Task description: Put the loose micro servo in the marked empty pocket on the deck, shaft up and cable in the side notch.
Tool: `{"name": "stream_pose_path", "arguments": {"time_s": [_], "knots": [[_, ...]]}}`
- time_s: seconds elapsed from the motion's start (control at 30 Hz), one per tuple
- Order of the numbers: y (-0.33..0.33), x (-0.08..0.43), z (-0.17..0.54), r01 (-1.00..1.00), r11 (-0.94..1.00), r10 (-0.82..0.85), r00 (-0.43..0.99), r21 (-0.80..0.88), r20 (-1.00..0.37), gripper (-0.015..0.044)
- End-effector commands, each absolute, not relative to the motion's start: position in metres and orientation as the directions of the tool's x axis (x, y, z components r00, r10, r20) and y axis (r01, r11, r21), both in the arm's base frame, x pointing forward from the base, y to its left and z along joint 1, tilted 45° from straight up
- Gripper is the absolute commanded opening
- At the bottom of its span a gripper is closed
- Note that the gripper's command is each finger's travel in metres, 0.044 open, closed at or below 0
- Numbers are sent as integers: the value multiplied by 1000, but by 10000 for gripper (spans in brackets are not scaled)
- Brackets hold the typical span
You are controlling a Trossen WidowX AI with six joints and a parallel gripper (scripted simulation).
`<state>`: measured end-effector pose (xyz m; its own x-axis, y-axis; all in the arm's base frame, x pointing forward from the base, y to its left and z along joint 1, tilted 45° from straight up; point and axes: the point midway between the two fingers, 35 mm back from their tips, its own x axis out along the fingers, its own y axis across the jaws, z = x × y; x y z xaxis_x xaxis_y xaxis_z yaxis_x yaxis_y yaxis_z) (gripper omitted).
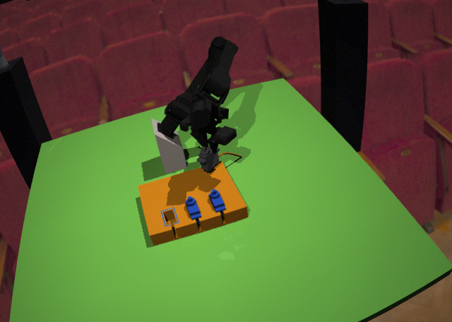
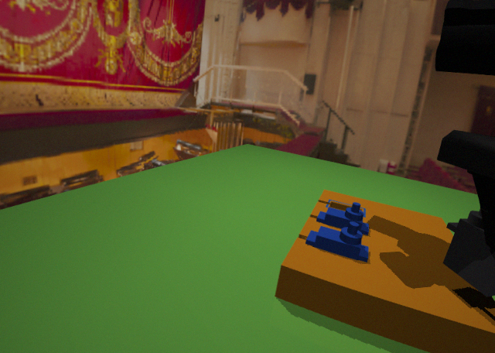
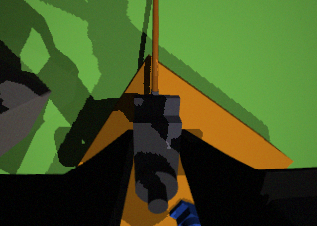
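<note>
The loose micro servo is dark grey and stands tilted at the back right corner of the orange deck. Its shaft end faces the wrist camera. Whether its lower end touches the deck is unclear. Its orange cable runs off past the corner. My gripper is shut on the servo, one black finger on each side. The empty pocket's blue outline is at the deck's front left in the top view, with a side notch.
Two blue servos sit in the deck beside the marked pocket; part of one blue servo shows in the wrist view. A grey slanted block stands behind the deck, left of the gripper in the top view.
</note>
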<state>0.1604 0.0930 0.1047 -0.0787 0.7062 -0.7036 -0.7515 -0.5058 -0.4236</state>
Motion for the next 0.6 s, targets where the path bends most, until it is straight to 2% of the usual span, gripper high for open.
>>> {"name": "stream_pose_path", "arguments": {"time_s": [0.0, 0.57], "knots": [[92, 159, 108, -746, -510, 702, -72, -429, -709, 0], [95, 155, 111, -746, -510, 702, -72, -429, -709, 0]]}}
